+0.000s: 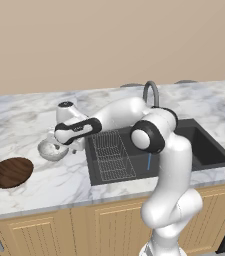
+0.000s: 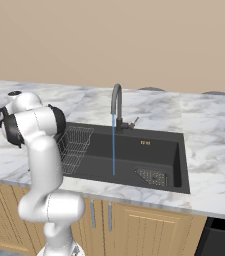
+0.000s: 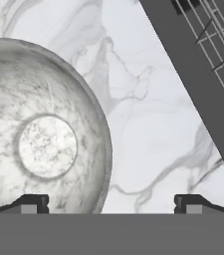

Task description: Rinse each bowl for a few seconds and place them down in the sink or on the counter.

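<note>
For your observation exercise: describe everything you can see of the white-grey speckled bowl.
The white-grey speckled bowl is small, deep and round, stone-like in look, with a paler flat disc at its bottom. It stands upright and empty on the marble counter, left of the sink. The open gripper hovers just above it, one fingertip over its rim.

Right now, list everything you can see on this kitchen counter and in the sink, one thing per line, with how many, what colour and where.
speckled bowl: one, white-grey, on the counter just left of the sink, under the hand
wooden bowl: one, dark brown, on the counter further left, near the front edge
counter: one, white marble with grey veins, over light wood cabinet doors
sink: one, black, set into the counter
wire rack: one, grey, in the sink's left part
faucet: one, dark grey, behind the sink, water running
drain: one, dark, in the basin floor toward its right front
hand: one, white with dark fingertips, open, above the speckled bowl's rim
</note>
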